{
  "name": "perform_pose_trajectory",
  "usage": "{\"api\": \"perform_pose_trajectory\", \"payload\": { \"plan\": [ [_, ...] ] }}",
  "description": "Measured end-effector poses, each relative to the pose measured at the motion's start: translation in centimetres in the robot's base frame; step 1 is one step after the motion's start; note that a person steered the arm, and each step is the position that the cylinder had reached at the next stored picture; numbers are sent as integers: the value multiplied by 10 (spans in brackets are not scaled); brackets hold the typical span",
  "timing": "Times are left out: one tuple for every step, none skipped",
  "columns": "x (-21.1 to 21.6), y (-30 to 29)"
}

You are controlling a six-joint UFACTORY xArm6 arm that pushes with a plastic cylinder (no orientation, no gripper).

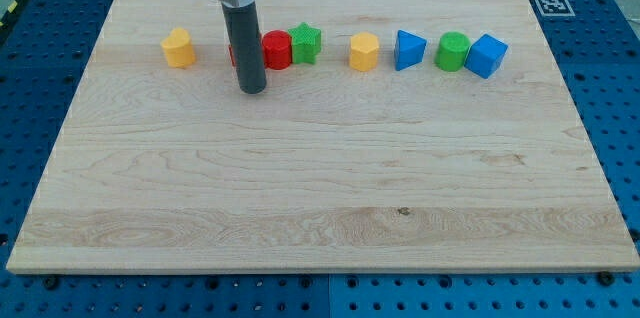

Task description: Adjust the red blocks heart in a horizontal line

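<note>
My tip (252, 89) rests on the board just below and left of a red round block (277, 49). A second red block (231, 54) shows only as a thin sliver left of the rod, which hides most of it; its shape cannot be made out. The two red blocks lie in a row near the view's top, with a green star block (306, 42) touching the red round block on its right.
The same row holds a yellow heart-like block (178, 47) at the left, then a yellow hexagonal block (364, 51), a blue triangular block (408, 49), a green round block (452, 51) and a blue cube (486, 55). The wooden board (320, 188) sits on a blue perforated table.
</note>
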State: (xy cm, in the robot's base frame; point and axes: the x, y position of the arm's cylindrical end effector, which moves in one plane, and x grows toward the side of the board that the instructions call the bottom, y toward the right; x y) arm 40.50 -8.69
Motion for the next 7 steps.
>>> {"api": "perform_pose_trajectory", "payload": {
  "plan": [
    [-6,3],
    [-29,3],
    [-36,3],
    [-35,3],
    [-16,0],
    [-14,0],
    [-27,0]
  ]
}}
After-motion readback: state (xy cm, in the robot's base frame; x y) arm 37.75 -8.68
